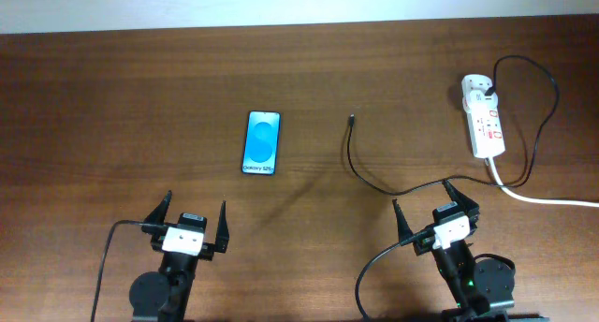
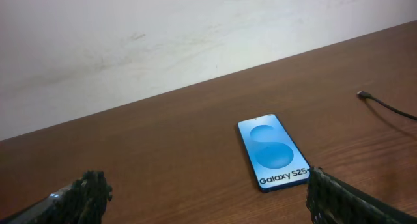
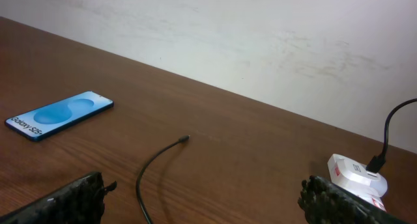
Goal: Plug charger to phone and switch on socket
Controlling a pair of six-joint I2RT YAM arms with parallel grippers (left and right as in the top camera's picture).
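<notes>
The phone (image 1: 262,142) lies flat at the table's middle left, blue screen up, "Galaxy" text at its near end; it also shows in the left wrist view (image 2: 272,150) and the right wrist view (image 3: 60,114). The charger cable (image 1: 360,168) curves across the table, its connector tip (image 1: 351,120) (image 3: 185,139) lying loose to the right of the phone. The white socket strip (image 1: 483,116) lies at the far right with a black plug in it (image 3: 355,177). My left gripper (image 1: 194,216) is open and empty, near the phone's near end (image 2: 205,191). My right gripper (image 1: 429,208) is open and empty over the cable (image 3: 202,198).
The socket's thick white cord (image 1: 543,198) runs off toward the right edge. The charger cable loops in a wide arc (image 1: 547,88) behind the socket. A pale wall borders the table's far edge (image 1: 281,13).
</notes>
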